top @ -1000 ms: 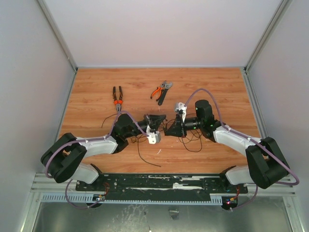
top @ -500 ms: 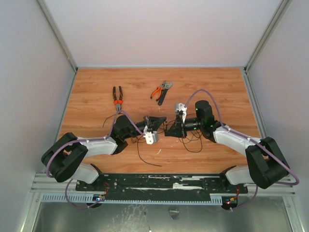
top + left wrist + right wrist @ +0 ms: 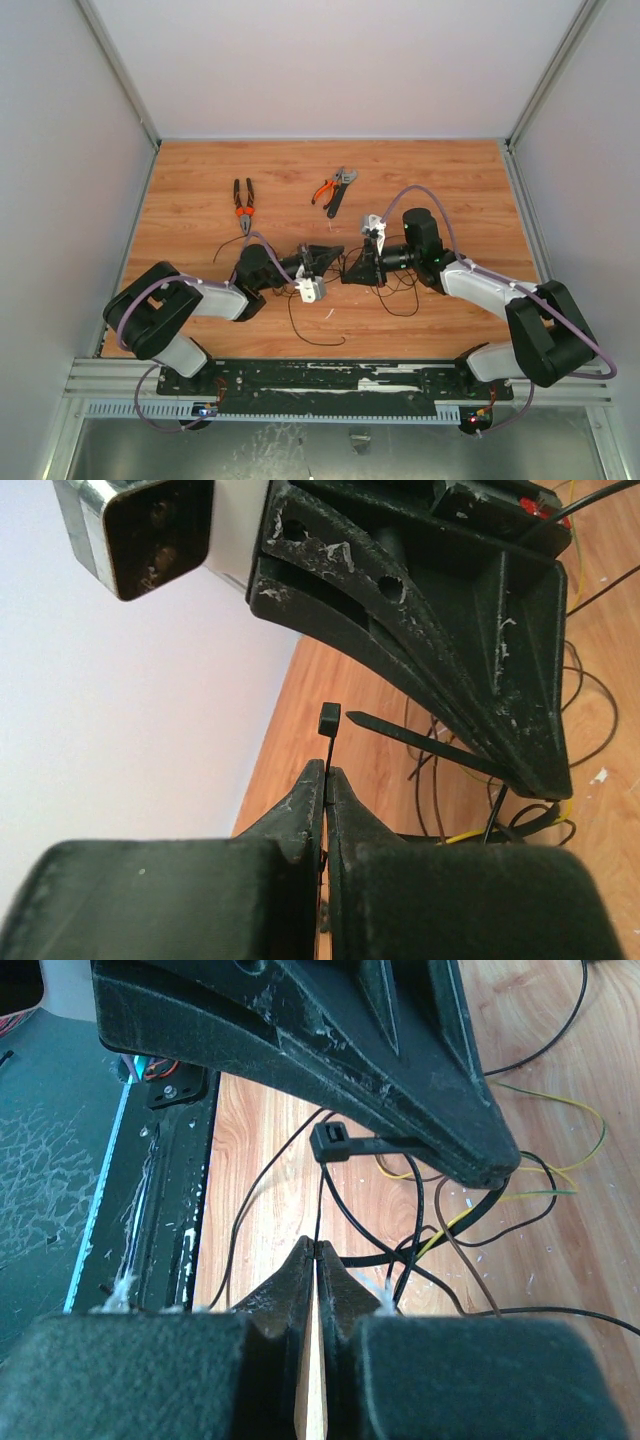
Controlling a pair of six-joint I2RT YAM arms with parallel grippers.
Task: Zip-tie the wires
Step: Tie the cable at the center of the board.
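on the wooden table (image 3: pixel 200 170) the two arms meet tip to tip near the middle, over the loose tangle of the wires (image 3: pixel 397 288) lying under and beside the right arm; long-nose pliers (image 3: pixel 243 205) and orange cutters (image 3: pixel 323 190) lie well apart, further back. the left gripper (image 3: pixel 326 775) is pinched tight on the zip tie (image 3: pixel 330 718) just under its square head, which sticks out past the fingertips in line with the fingers. the right gripper (image 3: pixel 315 1245) is likewise clamped on the tie's thin tail, whose pointed end aims at the head, just short of it.
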